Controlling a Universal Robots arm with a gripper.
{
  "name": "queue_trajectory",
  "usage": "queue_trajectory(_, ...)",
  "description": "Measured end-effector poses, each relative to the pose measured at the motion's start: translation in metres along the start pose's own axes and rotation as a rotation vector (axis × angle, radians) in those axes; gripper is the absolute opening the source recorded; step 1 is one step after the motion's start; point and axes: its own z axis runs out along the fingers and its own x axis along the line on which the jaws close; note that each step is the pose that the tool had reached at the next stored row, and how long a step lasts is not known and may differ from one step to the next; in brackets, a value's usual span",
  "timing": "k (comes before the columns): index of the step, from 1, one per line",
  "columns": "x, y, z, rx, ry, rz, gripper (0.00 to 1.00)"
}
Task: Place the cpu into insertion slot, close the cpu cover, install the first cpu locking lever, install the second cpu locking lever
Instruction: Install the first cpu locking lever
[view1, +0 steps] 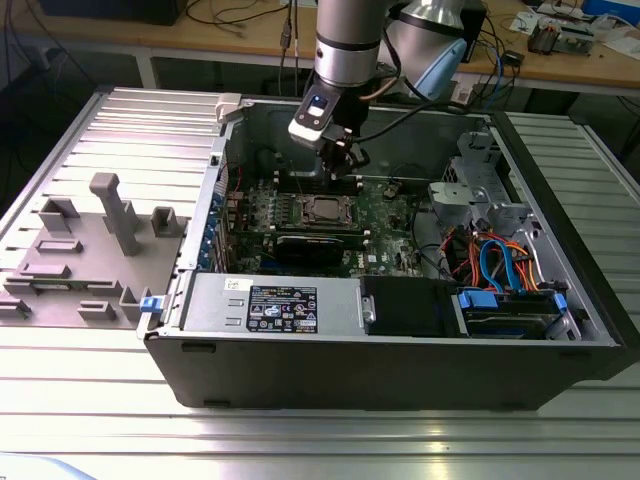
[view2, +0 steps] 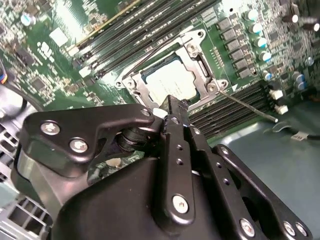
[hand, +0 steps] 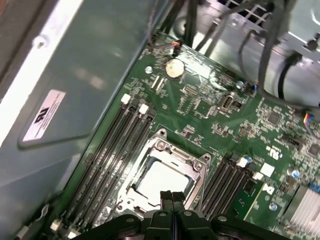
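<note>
Ribbed metal tabletop (view1: 100, 430), open computer case (view1: 400, 370) on it, and the jaws hang pressed together, empty, close over the cpu (hand: 162, 180), which lies right below them, framed by the cpu cover (hand: 200, 172). Light, stiff, fragile, I'd say: edges only. Out to one side of the jaws a thin locking lever (view2: 250, 106) pokes free, looks springy; take its tip

One open grey metal computer case (view1: 400, 350); one green circuit board (hand: 210, 115); one silver-grey square cpu (hand: 162, 179); one silver metal cpu cover (hand: 200, 169); two banks of long black memory slots (hand: 107, 160).
</note>
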Motion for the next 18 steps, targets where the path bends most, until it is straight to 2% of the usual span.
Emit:
queue_trajectory(5, 0.0000, 0.0000, 0.0000, -0.0029, -0.0007, -0.095, 0.11)
queue_trajectory(8, 0.0000, 0.0000, 0.0000, -0.0040, -0.0010, -0.135, 0.11)
queue_trajectory(18, 0.0000, 0.0000, 0.0000, -0.0041, -0.0010, -0.137, 0.11)
